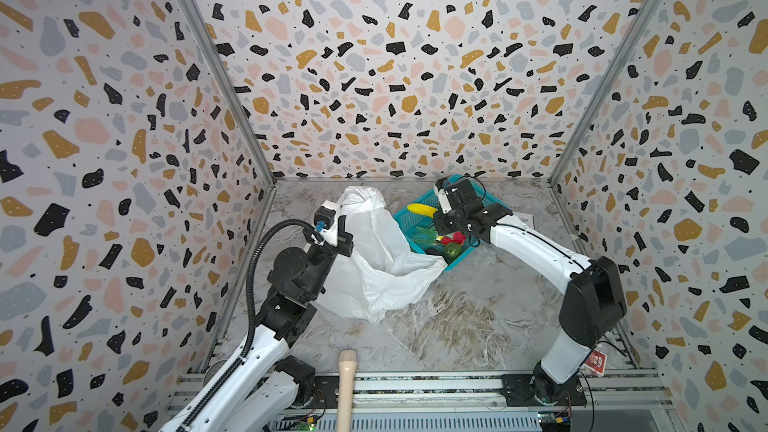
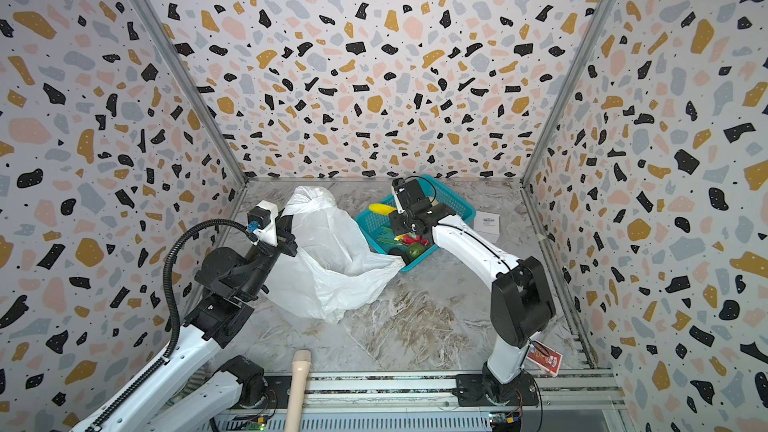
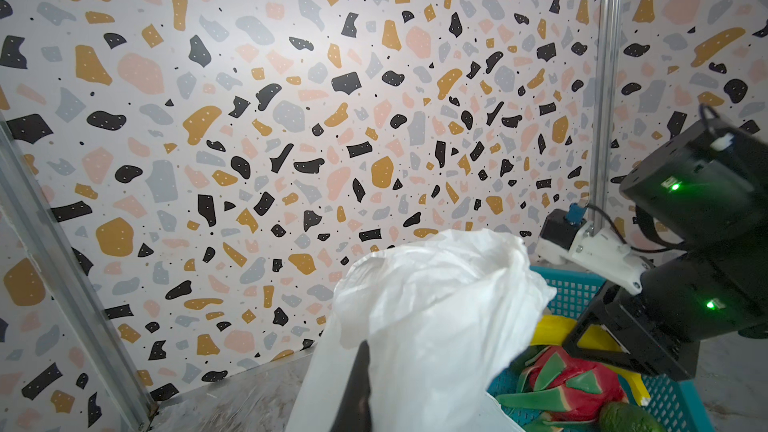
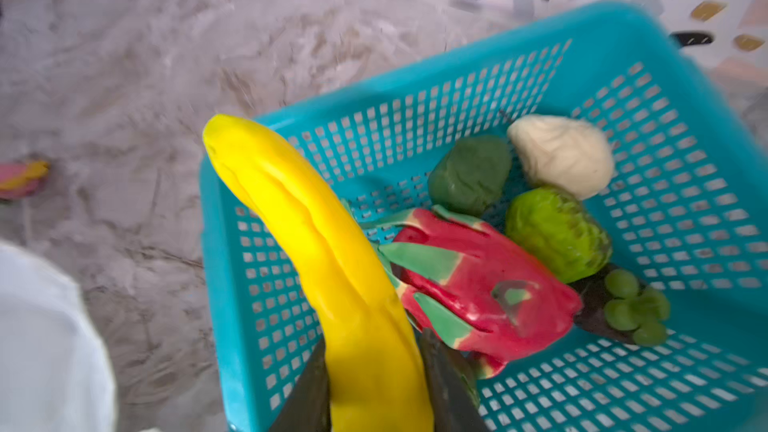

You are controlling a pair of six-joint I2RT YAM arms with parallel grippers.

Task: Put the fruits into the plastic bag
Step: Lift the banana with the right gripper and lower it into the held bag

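1. Right hand (image 4: 376,384): the two dark fingers are clamped on either side of the lower end of the banana (image 4: 311,243). The banana runs away from the fingers. In the right wrist view its free tip crosses the rim of the teal basket (image 4: 457,62).

2. Basket contents beside the banana:
- The dragon fruit (image 4: 478,284) is red with green leaves. It lies against the banana.
- The dark green piece (image 4: 469,174) is near the basket wall.
- The cream lumpy piece (image 4: 561,155) is just beside the dark green piece.
- The bright green bumpy fruit (image 4: 557,234) touches the dragon fruit.
- The green grape cluster (image 4: 636,309) rests on a dark piece.

3. Both top views show the right hand (image 1: 446,218) over the basket (image 1: 494,201), with the banana (image 2: 384,209) toward the bag side.

4. Left hand (image 1: 343,238): the fingers are together, pinching the edge of the plastic bag (image 1: 374,251). In the left wrist view one dark finger (image 3: 359,384) shows against the white film.

5. Plastic bag (image 2: 332,255): it is raised at the left hand. The rest is spread on the worktop (image 1: 478,317), with one corner touching the near end of the basket.
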